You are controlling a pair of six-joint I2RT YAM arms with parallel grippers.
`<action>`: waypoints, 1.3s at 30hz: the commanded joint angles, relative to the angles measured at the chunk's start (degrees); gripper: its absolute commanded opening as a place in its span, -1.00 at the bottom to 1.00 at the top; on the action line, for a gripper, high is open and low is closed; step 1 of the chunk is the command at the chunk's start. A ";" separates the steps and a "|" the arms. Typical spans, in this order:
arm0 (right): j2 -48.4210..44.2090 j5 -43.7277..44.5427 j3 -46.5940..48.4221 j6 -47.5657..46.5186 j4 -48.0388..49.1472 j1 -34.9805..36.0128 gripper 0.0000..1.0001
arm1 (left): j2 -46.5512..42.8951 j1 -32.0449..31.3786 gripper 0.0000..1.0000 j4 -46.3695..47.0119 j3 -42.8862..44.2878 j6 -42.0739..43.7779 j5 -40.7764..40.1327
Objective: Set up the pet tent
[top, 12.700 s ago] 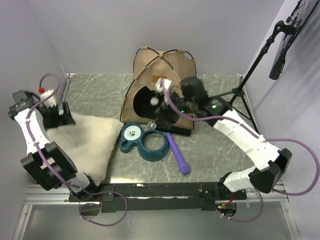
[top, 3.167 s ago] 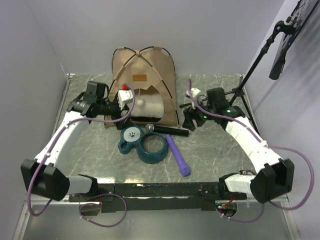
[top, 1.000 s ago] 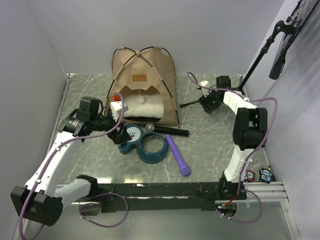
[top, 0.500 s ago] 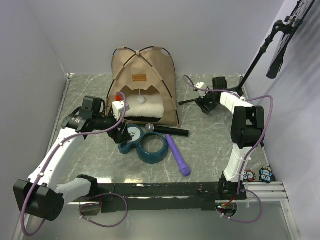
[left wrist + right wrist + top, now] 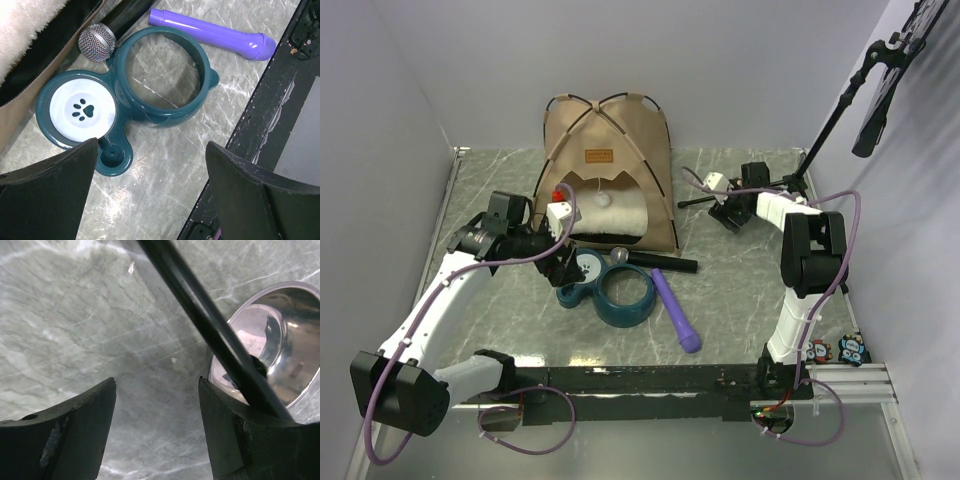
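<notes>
The pet tent (image 5: 610,175) stood upright at the back of the veined grey-green stone surface (image 5: 740,290). It was tan cloth stretched under thin dark crossing poles, with a small brown patch (image 5: 597,155) above its arched doorway and a white pompom (image 5: 604,198) hanging in the opening. A fleecy cream pillow (image 5: 615,215) filled the inside.

Just in front lay a glossy teal double feeder (image 5: 150,95) with one open ring and one white disc bearing a paw print. A mesh-headed black microphone (image 5: 96,41) touched it, and a smooth purple cylinder (image 5: 212,37) lay beside it.

The left tool (image 5: 152,145) hung released over the feeder, its dark fingers wide apart and nothing between them. The right tool (image 5: 156,382) was also spread and empty above bare stone. A black rod (image 5: 210,325) crossed in front of a shiny metal bowl (image 5: 272,340), which that tool's finger partly hid and the frame cut off. The tent's rear and its base were hard to make out.
</notes>
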 commanded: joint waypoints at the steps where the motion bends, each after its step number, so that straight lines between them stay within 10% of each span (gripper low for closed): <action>1: -2.45 1.12 -3.98 -5.24 12.60 0.00 0.48 | -0.55 -0.09 0.83 -0.10 1.09 0.78 1.72; 10: -7.72 0.25 -12.95 -7.97 23.52 0.00 0.50 | -0.29 -0.09 0.82 -0.01 -0.05 1.04 2.33; 19: -20.46 -8.02 -12.26 1.23 6.66 3.95 0.45 | 3.21 -0.35 0.77 3.86 8.98 -2.73 6.46; 30: -0.10 9.82 30.17 39.64 -17.52 5.19 0.49 | 8.51 -1.41 0.75 10.44 15.86 -10.82 8.31; 39: 10.99 19.31 38.38 52.50 -19.21 5.19 0.56 | 3.50 -1.41 0.79 11.77 12.52 -12.06 5.68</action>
